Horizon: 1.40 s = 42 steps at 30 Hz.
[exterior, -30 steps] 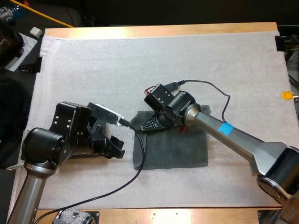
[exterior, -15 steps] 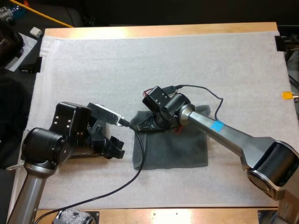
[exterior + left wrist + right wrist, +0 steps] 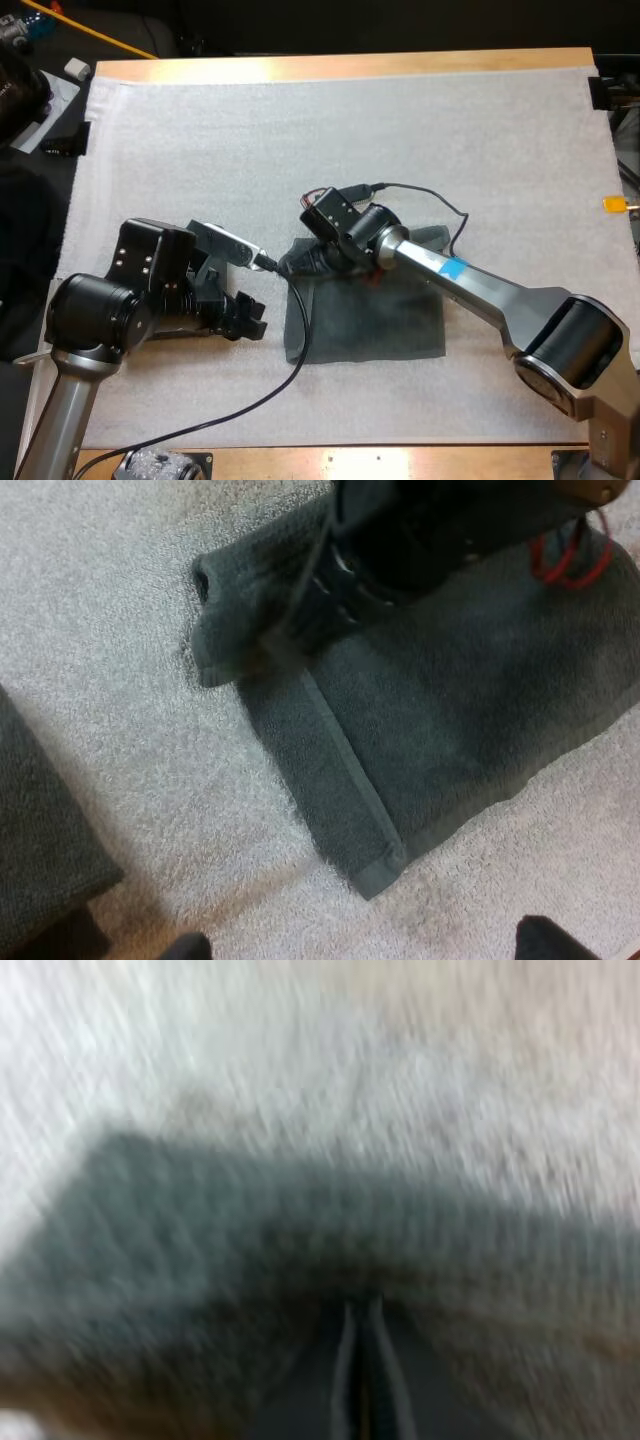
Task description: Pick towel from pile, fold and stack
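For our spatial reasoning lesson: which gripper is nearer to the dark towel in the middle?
Right. The right gripper grips the towel at its far left corner; the left gripper hangs beside its left edge, clear of it.

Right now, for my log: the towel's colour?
The towel is dark grey-green, best in left wrist view.

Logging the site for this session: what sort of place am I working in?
Probably a robotics lab test bench, not a home: a wooden table covered by a white mat, my left arm over one dark grey-green towel and right arm at another, and loose clutter past the far left corner.
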{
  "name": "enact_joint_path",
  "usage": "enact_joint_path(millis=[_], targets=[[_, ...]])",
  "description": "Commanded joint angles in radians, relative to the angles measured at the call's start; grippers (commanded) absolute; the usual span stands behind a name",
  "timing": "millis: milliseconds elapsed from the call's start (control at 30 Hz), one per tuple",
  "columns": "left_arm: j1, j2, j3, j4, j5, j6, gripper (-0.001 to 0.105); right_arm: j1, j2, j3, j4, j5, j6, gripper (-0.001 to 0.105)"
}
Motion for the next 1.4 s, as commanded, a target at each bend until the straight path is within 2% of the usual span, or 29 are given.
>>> enact_joint_path(millis=[0, 267, 300, 400, 533, 700, 1033, 1100, 1133, 1233, 1367], targets=[[-0.001, -0.001, -0.002, 0.004, 0.014, -0.011, 0.058, -0.014, -0.001, -0.01, -0.122, 0.036, 0.041, 0.0], [-0.004, -0.004, -0.001, 0.013, 0.029, -0.011, 0.059, -0.049, -0.001, -0.029, -0.372, 0.138, 0.084, 0.0], [-0.002, -0.001, -0.001, 0.008, 0.021, -0.005, 0.058, -0.052, -0.012, -0.027, -0.344, 0.126, 0.08, 0.0], [-0.002, 0.001, -0.001, 0.009, 0.02, -0.003, 0.058, -0.075, -0.013, -0.035, -0.413, 0.141, 0.084, 0.0], [-0.001, 0.0, -0.001, 0.009, 0.021, -0.003, 0.058, -0.084, -0.026, -0.04, -0.438, 0.153, 0.071, 0.0], [-0.002, -0.001, 0.0, 0.006, 0.022, -0.003, 0.058, -0.084, -0.063, -0.04, -0.377, 0.127, 0.032, 0.0], [-0.004, 0.003, 0.001, 0.001, 0.024, 0.0, 0.058, -0.045, -0.142, -0.034, -0.02, -0.011, -0.107, 0.0], [-0.004, 0.003, 0.001, 0.0, 0.024, 0.0, 0.059, -0.031, -0.14, -0.033, 0.015, -0.031, -0.116, 0.0], [-0.002, -0.003, -0.001, 0.006, 0.024, -0.005, 0.058, -0.041, -0.139, -0.039, -0.027, -0.026, -0.109, 0.0], [-0.003, -0.003, -0.003, 0.005, 0.023, -0.006, 0.058, -0.008, -0.14, -0.033, 0.052, -0.068, -0.152, 0.0], [-0.004, -0.003, -0.003, 0.006, 0.022, -0.006, 0.058, 0.029, -0.14, -0.002, 0.105, -0.065, -0.181, 0.0]])
